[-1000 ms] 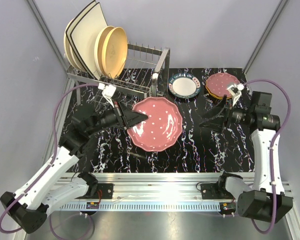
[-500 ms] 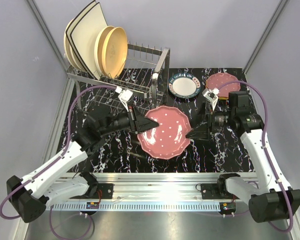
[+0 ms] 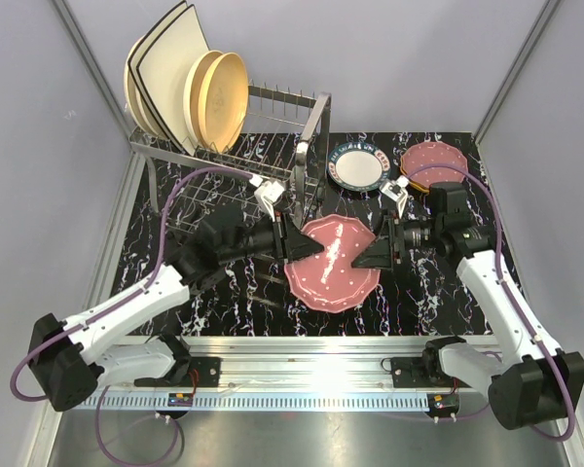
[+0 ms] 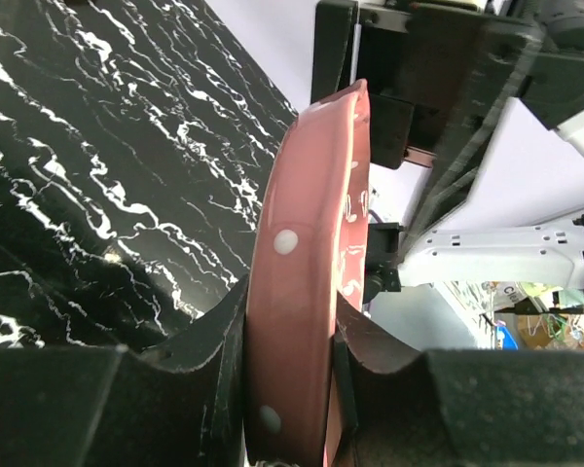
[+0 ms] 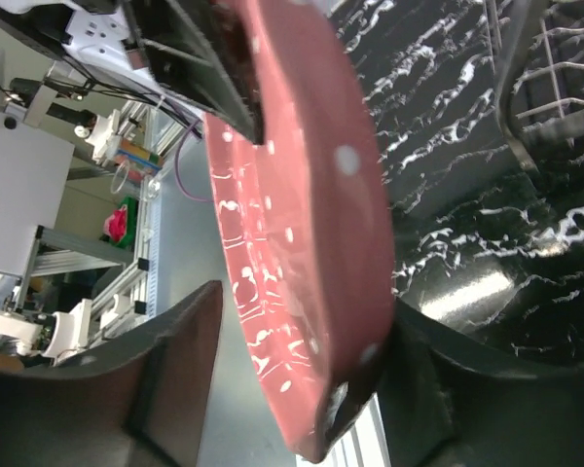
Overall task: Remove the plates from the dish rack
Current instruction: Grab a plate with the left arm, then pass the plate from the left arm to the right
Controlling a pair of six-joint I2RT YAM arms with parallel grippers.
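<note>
My left gripper point(image 3: 300, 247) is shut on the left rim of a maroon scalloped white-dotted plate point(image 3: 333, 265) and holds it above the table's middle. In the left wrist view the plate point(image 4: 311, 195) stands edge-on between the closed fingers of that gripper point(image 4: 292, 331). My right gripper point(image 3: 372, 257) is open, its jaws straddling the plate's right rim point(image 5: 311, 175). In the right wrist view one finger point(image 5: 419, 370) touches the plate and the other stands apart. The dish rack point(image 3: 273, 136) at the back left holds cream square plates point(image 3: 161, 73) and yellow round plates point(image 3: 222, 97).
A white plate with a dark patterned rim point(image 3: 358, 167) lies on the black marbled table point(image 3: 224, 302) right of the rack. Another maroon plate point(image 3: 431, 161) lies on an orange one at the back right. The rack's wires point(image 5: 555, 39) show in the right wrist view.
My left arm has carried the maroon plate to the right. My right arm has swung left, and its open jaws now sit around the plate's right rim.
</note>
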